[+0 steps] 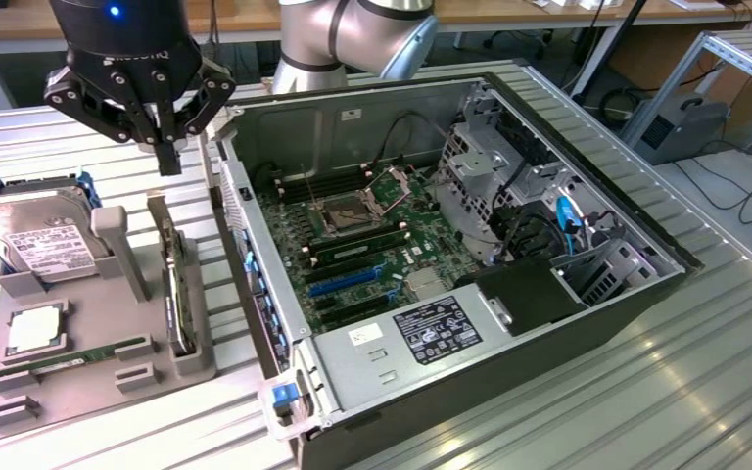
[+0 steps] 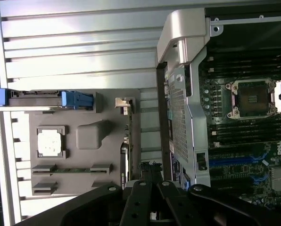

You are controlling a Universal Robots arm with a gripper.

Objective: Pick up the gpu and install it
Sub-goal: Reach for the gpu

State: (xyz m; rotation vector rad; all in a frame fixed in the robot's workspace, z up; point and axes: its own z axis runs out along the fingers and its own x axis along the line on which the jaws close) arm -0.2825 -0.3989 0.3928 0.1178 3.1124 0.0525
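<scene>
Overhead, gripper (image 1: 167,164) hangs above the gpu (image 1: 172,279).
Fingers (image 1: 167,137) pinched together, empty; card stands on edge in the grey tray (image 1: 36,397).

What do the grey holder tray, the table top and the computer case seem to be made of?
The holder tray is probably plastic: matte grey, with rounded moulded posts and no shine. The table top is likely aluminium: silver ribbed slats that reflect the light. The computer case seems to be sheet steel: bare grey inside with punched holes, and dark outside, perhaps painted.
</scene>
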